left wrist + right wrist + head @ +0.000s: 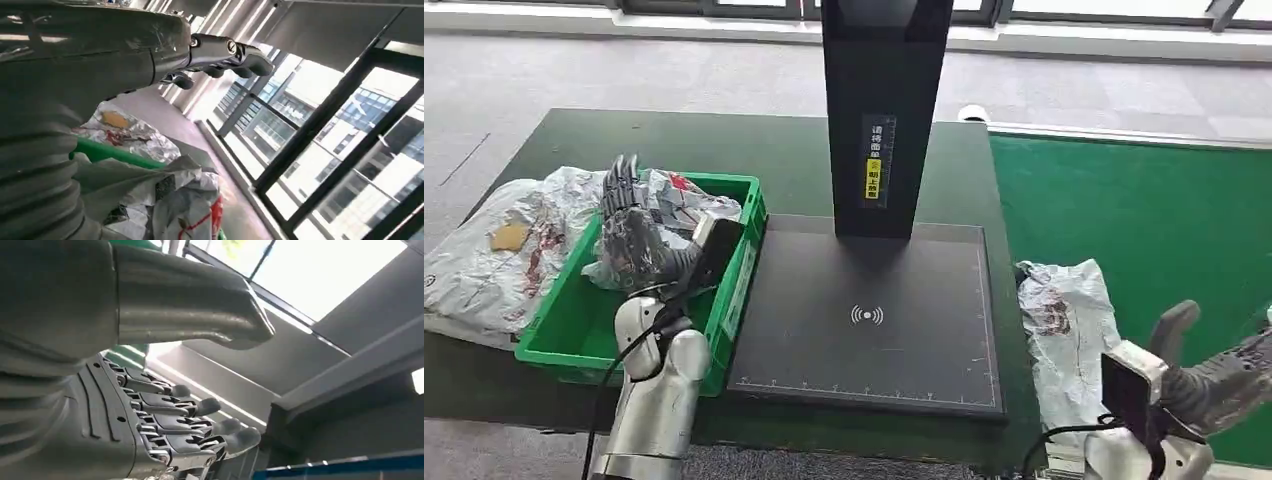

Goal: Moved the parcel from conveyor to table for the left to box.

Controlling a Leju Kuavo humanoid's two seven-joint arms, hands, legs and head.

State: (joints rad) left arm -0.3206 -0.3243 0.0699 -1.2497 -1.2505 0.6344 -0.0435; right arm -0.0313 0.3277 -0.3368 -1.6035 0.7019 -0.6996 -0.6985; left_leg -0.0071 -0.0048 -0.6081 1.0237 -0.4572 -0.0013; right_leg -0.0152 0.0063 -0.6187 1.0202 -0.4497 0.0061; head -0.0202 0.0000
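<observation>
A black scanner pad (867,318) with a wireless symbol lies on the dark table, its black column (884,110) rising behind. Windows (345,135) stand beyond.

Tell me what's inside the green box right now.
The green box holds crumpled grey parcels, with the left hand raised above them. Anything beneath them is hidden.

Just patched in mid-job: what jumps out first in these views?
The left hand is raised, fingers up and apart, over the green box, which holds crumpled grey parcels. Another parcel lies on the green conveyor at right, beside the open right hand. A black scanner pad sits between.
</observation>
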